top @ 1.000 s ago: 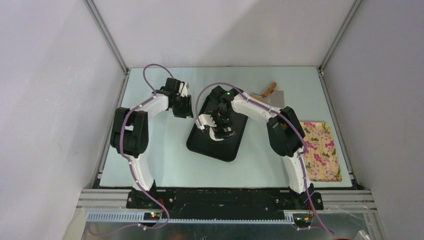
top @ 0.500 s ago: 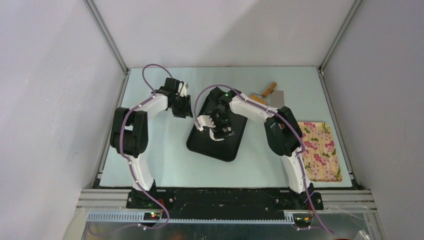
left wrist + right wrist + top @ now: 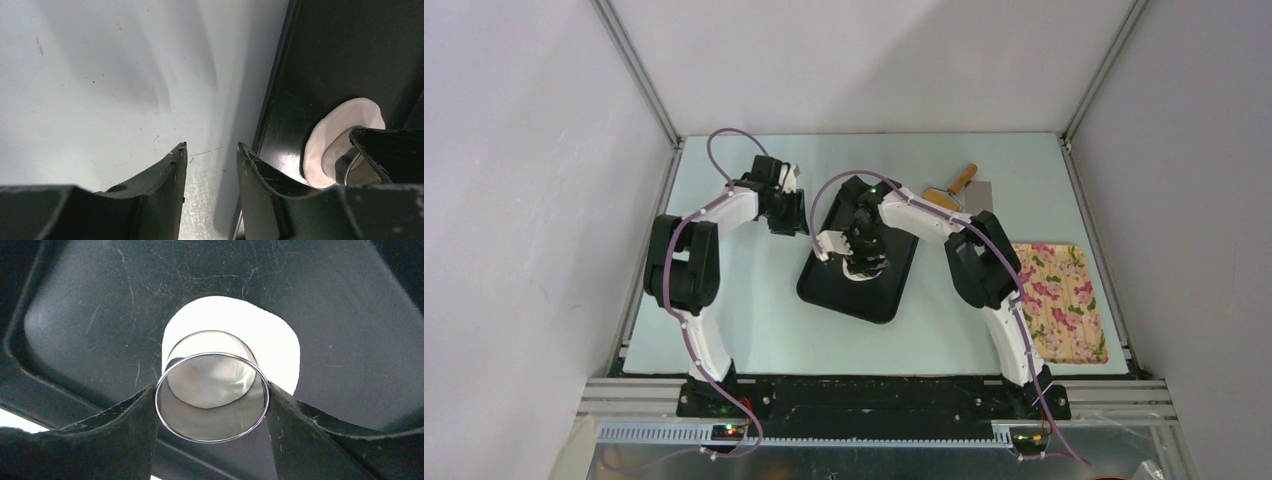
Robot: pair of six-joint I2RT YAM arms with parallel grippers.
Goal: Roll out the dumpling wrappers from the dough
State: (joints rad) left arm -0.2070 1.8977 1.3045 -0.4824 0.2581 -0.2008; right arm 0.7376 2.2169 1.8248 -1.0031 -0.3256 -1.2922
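**Right claw pressing the steel cup onto the dough**

Since a second ago, the right arm's elbow is swinging in to the left and its claw is sitting slightly lower over the black tray [image 3: 75, 325]. The left arm is keeping its place.

The right gripper [image 3: 212, 390] is clamping the round steel cup [image 3: 210, 422], one finger touching each side of the rim. The left gripper [image 3: 212, 150] is hovering over the table [image 3: 90, 75] just beside the tray's left edge, its fingers standing partly apart with nothing between them.

The dough [image 3: 270, 340] is lying flat on the tray floor, directly under the cup. It is spreading into a nearly round sheet, so no long axis is showing clearly.

The tray is holding only the dough and the cup. The cup is standing mouth-up on the dough, and something pale is showing at its bottom; whether that is dough or steel is not telling.
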